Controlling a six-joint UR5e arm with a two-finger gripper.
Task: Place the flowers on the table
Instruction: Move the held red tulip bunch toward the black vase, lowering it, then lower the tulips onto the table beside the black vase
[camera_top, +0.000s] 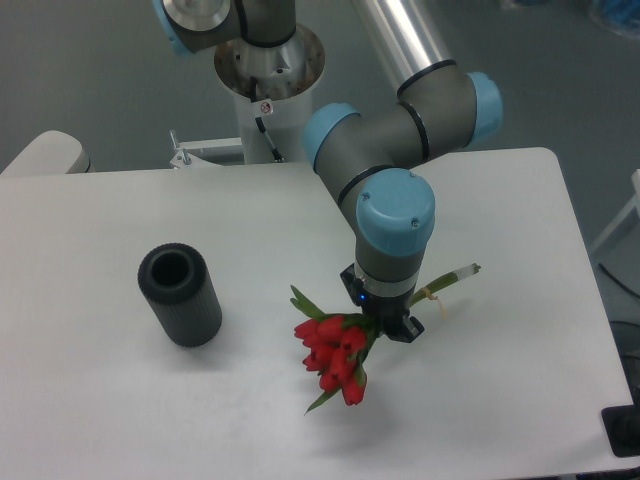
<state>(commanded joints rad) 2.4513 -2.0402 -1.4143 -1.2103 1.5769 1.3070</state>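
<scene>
My pincer (391, 325) sits right of frame centre, pointing down, mostly hidden under my grey and blue wrist. It meets the small bunch of red tulip-like flowers with green stems and leaves (336, 355) at the stems, and the jaws are clamped. Red heads lie lower centre, stems run up-right past the pincer, pale band on the far side. The bunch is held up clear of the large white matt bench (100, 380). Dark grey ribbed cylinder (180, 295) stands left of centre, well apart from the bunch.
</scene>
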